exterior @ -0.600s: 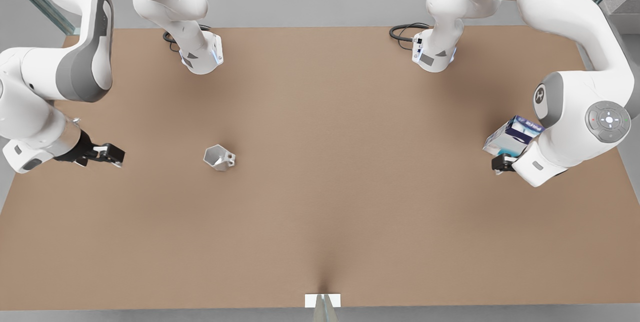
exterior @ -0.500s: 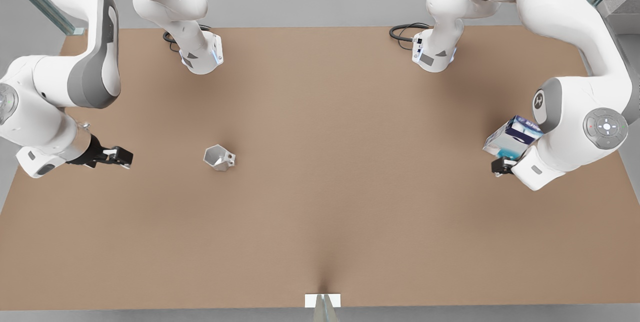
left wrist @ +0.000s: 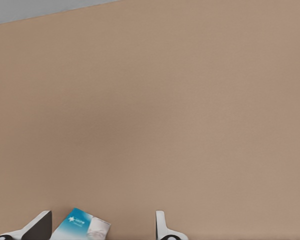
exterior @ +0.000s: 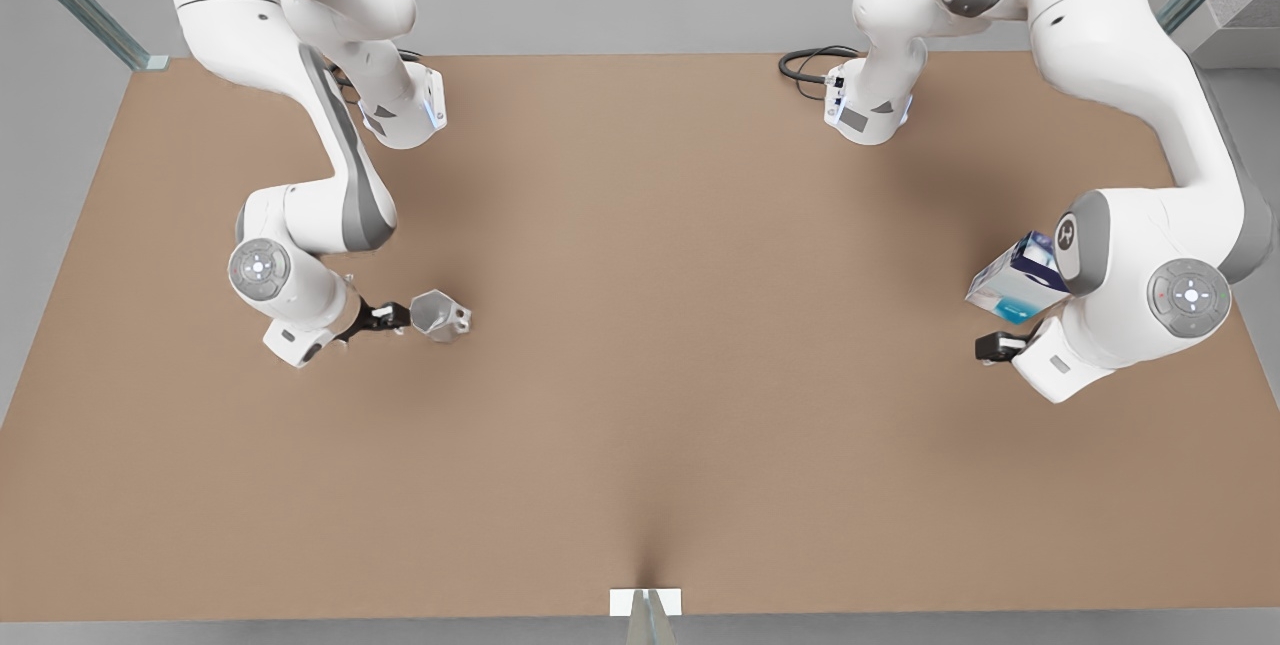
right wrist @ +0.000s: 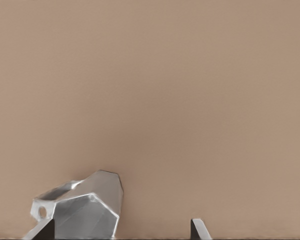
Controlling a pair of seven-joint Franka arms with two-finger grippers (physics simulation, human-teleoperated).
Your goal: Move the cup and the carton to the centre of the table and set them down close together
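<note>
Plain matte light-brown tabletop [exterior: 640, 375] stretches before you, grey floor beyond its far edge and two white arm bases bolted along that edge.

On the front view's left, your right gripper [exterior: 392, 316] reaches in low beside the small shiny silver-grey faceted metal cup [exterior: 437, 315]. Its fingers stand apart, and the right wrist view shows one fingertip [right wrist: 42, 231] against the cup [right wrist: 82, 207] and the other [right wrist: 200, 230] well clear of it, so the cup sits between them but off to one side. The cup stands on the table, left of centre, its small side handle turned toward the front view's right.

On the front view's right, your left gripper [exterior: 1000, 345] sits near the table's right edge, just beside the small white carton with dark blue top and teal print [exterior: 1015, 280]. The carton appears tilted. The left wrist view shows the fingers spread, the carton [left wrist: 82, 227] lying close to one fingertip [left wrist: 37, 227] and apart from the other [left wrist: 162, 227]. You cannot tell whether that near finger touches it.
</note>
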